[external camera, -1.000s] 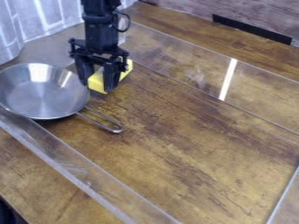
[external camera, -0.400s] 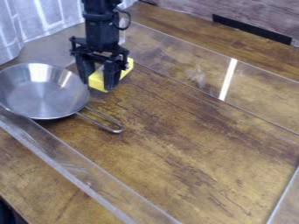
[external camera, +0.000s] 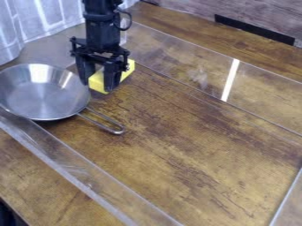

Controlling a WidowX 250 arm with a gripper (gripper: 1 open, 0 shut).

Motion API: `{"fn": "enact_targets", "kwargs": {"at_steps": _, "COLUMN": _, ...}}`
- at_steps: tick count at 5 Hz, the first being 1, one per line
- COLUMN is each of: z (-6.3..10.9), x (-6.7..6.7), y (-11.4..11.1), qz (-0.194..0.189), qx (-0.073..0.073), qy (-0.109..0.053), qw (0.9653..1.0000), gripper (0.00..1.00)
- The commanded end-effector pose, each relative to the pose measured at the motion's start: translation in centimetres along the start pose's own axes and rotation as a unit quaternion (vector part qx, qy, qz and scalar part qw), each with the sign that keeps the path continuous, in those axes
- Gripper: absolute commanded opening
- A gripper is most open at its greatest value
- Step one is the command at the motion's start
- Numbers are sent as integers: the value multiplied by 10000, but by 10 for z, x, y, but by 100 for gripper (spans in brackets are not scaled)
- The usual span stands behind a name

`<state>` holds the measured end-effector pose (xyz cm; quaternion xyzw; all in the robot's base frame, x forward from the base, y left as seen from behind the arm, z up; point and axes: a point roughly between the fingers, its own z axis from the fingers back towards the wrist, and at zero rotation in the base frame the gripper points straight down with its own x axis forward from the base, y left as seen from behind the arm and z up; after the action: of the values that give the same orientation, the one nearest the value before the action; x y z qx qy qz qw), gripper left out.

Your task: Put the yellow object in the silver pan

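The yellow object lies on the wooden table just right of the silver pan. My black gripper points straight down onto the block, with its fingers shut on the yellow object's sides. The block's right part shows past the fingers and its near left end between them; some of its top is in view. The round shiny pan holds nothing, and its thin wire handle runs out to the lower right across the table.
A wooden table with a glossy surface and glare streaks spreads to the right and front. A pale curtain-like backdrop stands at the back left. A clear plastic strip runs along the back right.
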<state>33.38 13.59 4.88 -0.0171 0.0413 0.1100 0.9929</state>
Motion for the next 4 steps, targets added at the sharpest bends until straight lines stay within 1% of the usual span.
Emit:
{"fn": "enact_targets", "kwargs": {"at_steps": 1, "z": 38, "x": 5, "y": 1, "qz": -33, "qx": 86, "qy": -503, "qw": 9987, "gripper": 0}}
{"fn": "enact_targets", "kwargs": {"at_steps": 3, "z": 47, "x": 1, "y": 7, "qz": -17, "qx": 99, "qy": -525, "qw": 9986, "gripper": 0}}
{"fn": "enact_targets", "kwargs": {"at_steps": 4, "z": 50, "x": -3, "y": 13, "qz": -2, "qx": 115, "qy": -532, "qw": 9985, "gripper": 0}}
